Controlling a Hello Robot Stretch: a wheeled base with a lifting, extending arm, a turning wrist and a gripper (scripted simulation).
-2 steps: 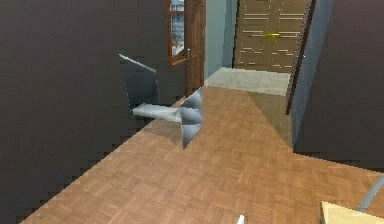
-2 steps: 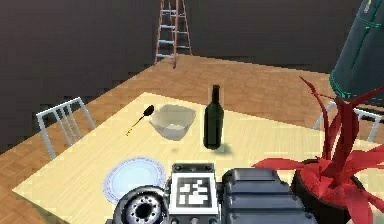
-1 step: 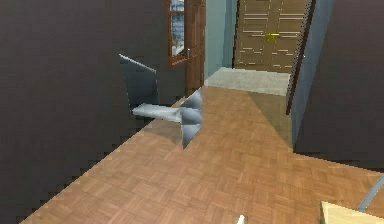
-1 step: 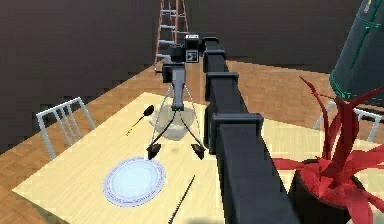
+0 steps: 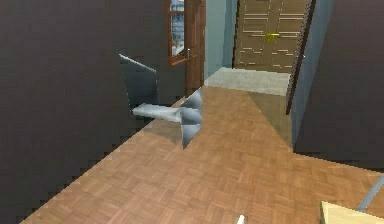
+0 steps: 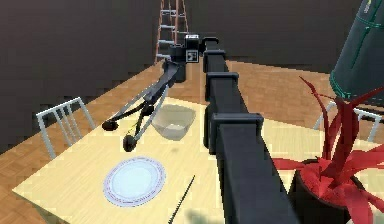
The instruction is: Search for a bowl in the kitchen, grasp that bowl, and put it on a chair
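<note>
We see the gripper (image 6: 120,136) at the far end of the arm (image 6: 235,140), its two thin fingers (image 6: 140,105) slanting down over the table (image 6: 60,190). The bowl (image 6: 172,123) stands on the table right by the fingers, on the side toward the arm side view's right, between the fingers and the arm. With the bowl standing there on the tabletop, we cannot tell whether the gripper is grasping anything, nor whether the fingers touch the bowl's rim. The bowl is pale and half clear, and inside it we make out just its own pale wall.

Nearer the bottom edge than the fingertips, a white plate (image 6: 135,182) with a bluish rim lies flat on the table, apart from the bowl. A thin dark stick (image 6: 186,198) lies beside the plate, on the arm's side; we cannot tell what it is. Out from the fingertips toward the arm side view's left, a white-framed chair (image 6: 58,118) stands at the table's edge on the wooden floor (image 6: 100,70).

On the other side of the arm from the gripper, a dark pot (image 6: 325,195) holds a red plant (image 6: 335,135) with long pointed leaves. Above the plant is a dark teal cylinder (image 6: 360,50). Past the gripper's body, against the dark wall, stands a brown ladder (image 6: 175,25).

In the forward view we see the same wooden floor, a dark wall at the left, a grey angular piece (image 5: 165,108) standing beside it, and a brown door (image 5: 270,35) at the far end. A pale table corner (image 5: 350,212) shows at the bottom right.
</note>
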